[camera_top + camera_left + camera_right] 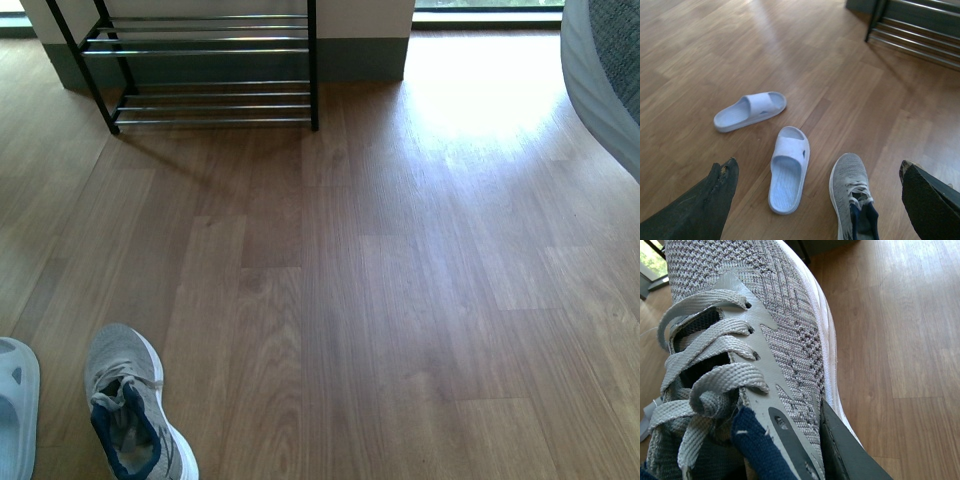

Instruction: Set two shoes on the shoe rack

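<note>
One grey sneaker (130, 405) lies on the wood floor at the near left, toe pointing away. It also shows in the left wrist view (852, 195). My left gripper (818, 170) is open and moving, still some way from it, with its dark fingers (710, 205) spread wide. My right gripper (805, 440) is shut on the other grey sneaker (780, 340) at its collar, one dark finger (845, 450) pressed against the outside. This shoe fills the right wrist view. The shoe rack (200, 50) stands at the far left against the wall and also shows in the left wrist view (920, 30). Neither arm shows in the front view.
Two pale blue slides (751, 110) (788, 167) lie on the floor beside the sneaker; one slide (15, 410) shows at the front view's left edge. The held grey sneaker shows close to the camera at the upper right. A wall base (360, 55) is behind the rack.
</note>
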`<action>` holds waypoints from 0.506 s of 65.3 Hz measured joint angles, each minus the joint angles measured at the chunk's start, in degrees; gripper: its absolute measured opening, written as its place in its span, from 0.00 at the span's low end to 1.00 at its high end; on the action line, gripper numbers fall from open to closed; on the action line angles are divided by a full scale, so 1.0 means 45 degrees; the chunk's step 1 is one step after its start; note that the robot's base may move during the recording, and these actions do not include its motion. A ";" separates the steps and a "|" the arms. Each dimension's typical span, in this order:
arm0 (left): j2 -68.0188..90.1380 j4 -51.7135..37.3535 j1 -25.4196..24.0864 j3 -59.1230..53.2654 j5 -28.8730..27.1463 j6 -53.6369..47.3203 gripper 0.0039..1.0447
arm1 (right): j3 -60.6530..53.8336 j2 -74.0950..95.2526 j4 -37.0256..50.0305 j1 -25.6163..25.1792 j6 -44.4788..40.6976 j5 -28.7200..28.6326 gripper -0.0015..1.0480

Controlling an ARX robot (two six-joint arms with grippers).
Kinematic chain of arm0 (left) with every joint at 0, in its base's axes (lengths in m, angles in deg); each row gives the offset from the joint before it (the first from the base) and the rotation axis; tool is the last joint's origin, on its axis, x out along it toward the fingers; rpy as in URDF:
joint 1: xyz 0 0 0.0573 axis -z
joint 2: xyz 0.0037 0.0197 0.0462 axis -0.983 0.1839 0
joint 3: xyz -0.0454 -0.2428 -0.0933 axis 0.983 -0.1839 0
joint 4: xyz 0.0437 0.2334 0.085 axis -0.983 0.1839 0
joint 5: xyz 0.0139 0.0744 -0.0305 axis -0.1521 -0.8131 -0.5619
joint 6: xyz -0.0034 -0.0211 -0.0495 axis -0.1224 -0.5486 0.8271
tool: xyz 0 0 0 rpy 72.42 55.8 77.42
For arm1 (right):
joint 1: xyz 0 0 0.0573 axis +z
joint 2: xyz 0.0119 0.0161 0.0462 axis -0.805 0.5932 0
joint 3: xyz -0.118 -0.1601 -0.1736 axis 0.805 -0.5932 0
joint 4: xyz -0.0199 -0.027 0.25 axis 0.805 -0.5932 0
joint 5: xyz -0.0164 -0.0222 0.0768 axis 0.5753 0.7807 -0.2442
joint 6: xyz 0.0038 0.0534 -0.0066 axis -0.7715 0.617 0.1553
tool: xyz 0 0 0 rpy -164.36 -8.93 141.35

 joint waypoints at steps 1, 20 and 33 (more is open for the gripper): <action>0.0996 -0.0520 0.0058 0.0121 -0.0092 0.0622 0.91 | 0.0000 0.0000 0.0000 0.0005 0.0000 -0.0034 0.02; 1.8423 -0.7189 0.0228 0.4940 0.3861 0.4702 0.91 | 0.0000 0.0000 0.0000 0.0034 0.0000 -0.0034 0.02; 2.2814 -0.7101 0.0607 0.7116 0.5591 0.3803 0.91 | 0.0000 0.0000 0.0000 0.0034 0.0000 -0.0034 0.02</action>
